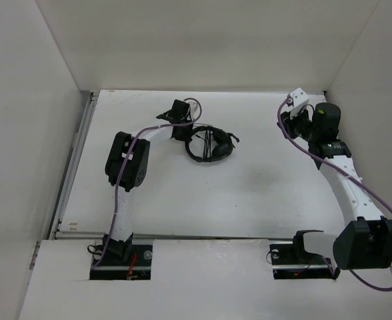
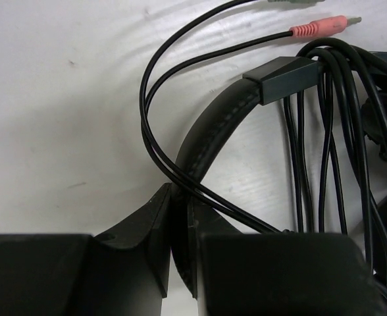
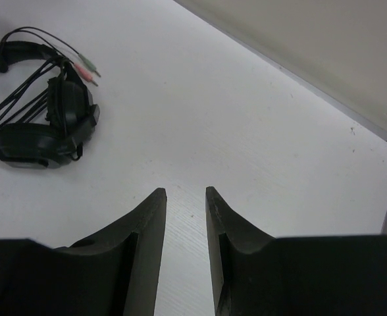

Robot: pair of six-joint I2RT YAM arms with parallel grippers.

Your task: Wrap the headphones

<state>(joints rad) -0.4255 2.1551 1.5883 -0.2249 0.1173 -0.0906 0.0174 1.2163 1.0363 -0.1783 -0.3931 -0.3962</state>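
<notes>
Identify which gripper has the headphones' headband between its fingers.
The left gripper: the headband runs between its fingers. The right gripper hangs open over the table, well apart from the headphones.

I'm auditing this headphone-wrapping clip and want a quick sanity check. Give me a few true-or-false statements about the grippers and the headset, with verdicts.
1. The left gripper grips the headphones by the headband. True.
2. The right gripper also holds the headphones. False: its jaws stand apart over bare table, holding nothing.
3. The pink plug lies loose on the table. True.
4. The headphones lie beside the right arm's base. False: they lie far out on the table, at the left gripper.
</notes>
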